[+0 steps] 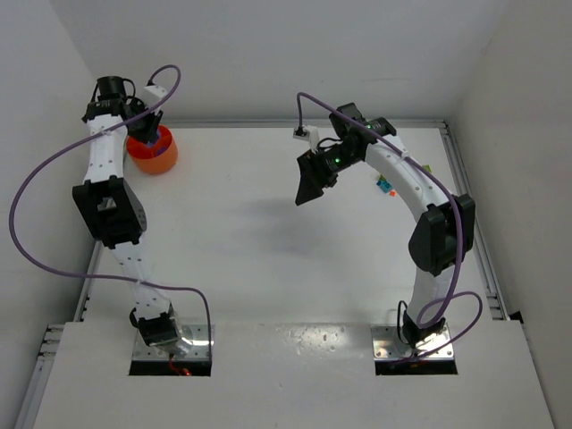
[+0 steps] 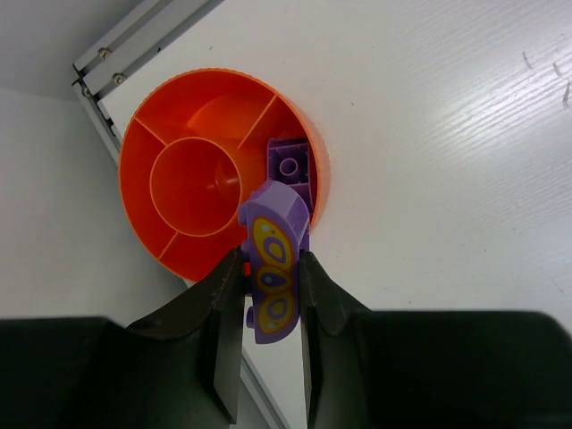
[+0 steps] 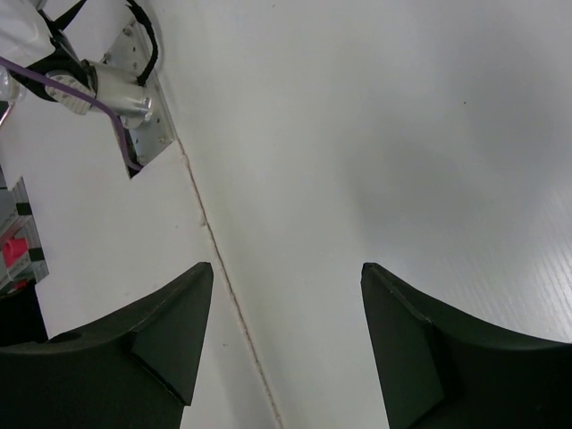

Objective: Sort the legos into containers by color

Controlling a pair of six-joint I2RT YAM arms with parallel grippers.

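- Left arm [image 1: 109, 183] reaches to the upper left of the top view, with its wrist over the orange bowl [image 1: 166, 159].
- Left jaws: pinching a curved purple piece [image 2: 271, 243] printed with yellow ovals, one finger on each flat side.
- Long axis of the purple piece runs up the wrist frame, in line with the fingers and leaning slightly right. Its upper end overlaps the near rim of the bowl; its lower end sits down between the fingers.
- The bowl is split into a round centre cell and outer segments. A purple brick [image 2: 289, 166] lies in the outer segment at the right, directly beyond the tip of the held piece.
- Key relation: the matching segment lies straight ahead of the left jaws along the piece's own axis. Judgement: a short advance over the rim and then a release should drop it beside the purple brick. Released here, it could catch the rim and fall outside.
- There is a small red speck at the left finger; I cannot tell what it is.
- Right arm [image 1: 420, 192]: jaws spread wide with nothing between them, hanging over bare worktop [image 1: 241, 259] near mid-frame.
- A few loose bricks [image 1: 386, 186], teal and orange, lie at the upper right, beside the right arm and well apart from the bowl. The right arm is the nearer one for those.
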